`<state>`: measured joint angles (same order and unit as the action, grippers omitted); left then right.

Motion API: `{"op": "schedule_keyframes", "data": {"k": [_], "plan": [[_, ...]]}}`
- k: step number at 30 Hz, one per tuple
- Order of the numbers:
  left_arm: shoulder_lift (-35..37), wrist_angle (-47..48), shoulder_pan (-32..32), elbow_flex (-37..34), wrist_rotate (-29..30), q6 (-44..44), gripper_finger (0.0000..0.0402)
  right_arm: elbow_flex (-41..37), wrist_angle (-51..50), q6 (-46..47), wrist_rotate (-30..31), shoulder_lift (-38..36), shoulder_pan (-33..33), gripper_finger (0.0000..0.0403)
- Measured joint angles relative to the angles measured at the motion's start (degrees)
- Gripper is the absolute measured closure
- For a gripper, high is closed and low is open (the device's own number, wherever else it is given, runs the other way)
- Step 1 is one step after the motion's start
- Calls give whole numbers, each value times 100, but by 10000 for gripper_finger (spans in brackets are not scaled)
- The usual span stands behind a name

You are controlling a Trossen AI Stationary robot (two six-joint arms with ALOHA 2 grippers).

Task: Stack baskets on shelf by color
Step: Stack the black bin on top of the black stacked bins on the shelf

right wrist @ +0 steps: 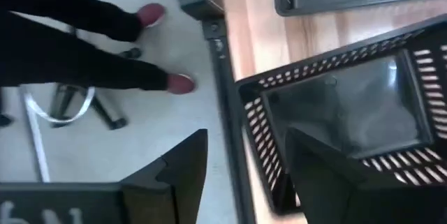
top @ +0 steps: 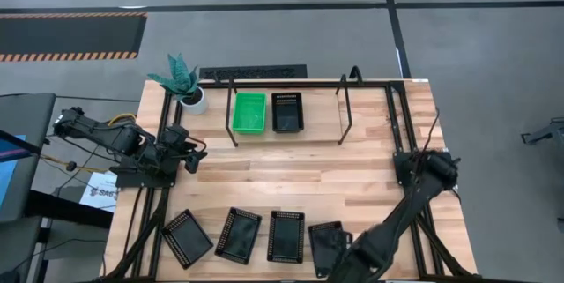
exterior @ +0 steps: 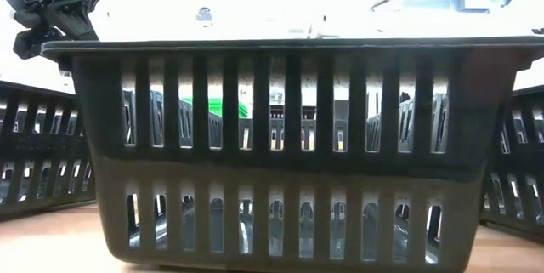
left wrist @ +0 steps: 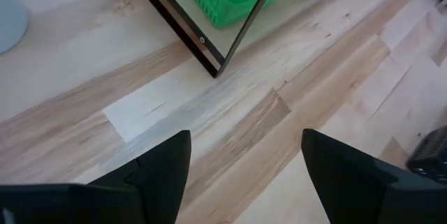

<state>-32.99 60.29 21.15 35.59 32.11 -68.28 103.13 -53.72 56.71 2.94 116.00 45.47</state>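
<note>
Right claw spread over black basket at table edge; left claw spread, idle.

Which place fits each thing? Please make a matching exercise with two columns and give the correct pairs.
Things:
1. green basket
2. potted plant
3. right gripper
4. left gripper

Places:
A. over bare wood near the shelf leg
B. at the table's front edge, over a black basket
C. on the shelf, beside a black basket
D. table's back left corner

Pairs: 1-C, 2-D, 3-B, 4-A
</note>
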Motion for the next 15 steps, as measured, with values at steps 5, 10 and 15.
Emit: {"op": "schedule_keyframes", "data": {"k": [5,10,15], "plan": [[-1,15,0,-1,3,3,141,-2,141,-6,-204,512,-39,181],[0,22,0,0,-32,3,141,-2,435,-2,-421,821,9,184],[-2,49,-2,-1,-28,14,141,2,294,24,-288,935,72,188]]}}
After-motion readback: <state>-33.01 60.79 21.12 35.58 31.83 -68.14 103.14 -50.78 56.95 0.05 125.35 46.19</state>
